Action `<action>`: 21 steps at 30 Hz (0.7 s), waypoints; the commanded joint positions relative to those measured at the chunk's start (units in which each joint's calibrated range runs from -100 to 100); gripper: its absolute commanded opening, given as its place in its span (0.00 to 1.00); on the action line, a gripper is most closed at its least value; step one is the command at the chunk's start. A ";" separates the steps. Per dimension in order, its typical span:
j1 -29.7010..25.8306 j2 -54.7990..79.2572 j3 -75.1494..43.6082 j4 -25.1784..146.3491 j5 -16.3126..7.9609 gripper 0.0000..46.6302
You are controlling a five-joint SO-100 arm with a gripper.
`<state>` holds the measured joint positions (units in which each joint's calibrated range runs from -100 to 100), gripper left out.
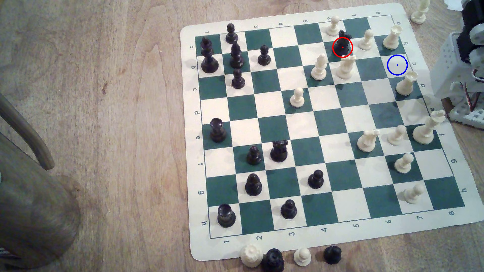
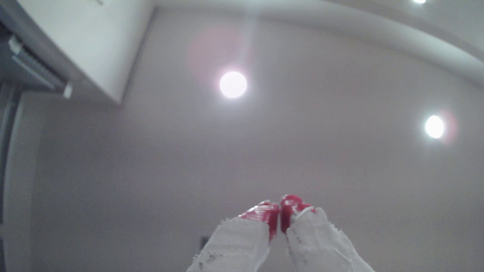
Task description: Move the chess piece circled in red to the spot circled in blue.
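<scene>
Standing upright in the upper right of the exterior view, the black knight point(image 1: 342, 43) sits on a dark green square inside its red ring, on the chessboard point(image 1: 264, 245). A white pawn point(image 1: 333, 26) is just beyond it toward the top edge, another white pawn point(image 1: 366, 39) just to its right in that view, and a white knight point(image 1: 345, 67) stands close below it. Over to the right, near the board's edge, the blue-ringed square point(image 1: 397, 65) is a bare cream square with a white rook point(image 1: 392, 38) above it and another white rook point(image 1: 406, 83) below. Up at the ceiling lights points the wrist camera, and there the gripper point(image 2: 279, 217) shows its red-tipped fingers point(image 2: 263, 213) pressed together, nothing between them.
</scene>
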<state>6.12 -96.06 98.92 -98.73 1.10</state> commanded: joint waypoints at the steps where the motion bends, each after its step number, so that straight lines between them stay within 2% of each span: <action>1: -0.29 0.22 0.99 -0.95 0.15 0.00; 6: -0.29 0.31 -0.82 3.56 -0.10 0.00; 13: -0.37 0.31 -11.25 18.54 -0.20 0.00; 21: -0.29 0.31 -23.76 47.78 -0.15 0.00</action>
<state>6.12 -96.06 82.11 -65.26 1.00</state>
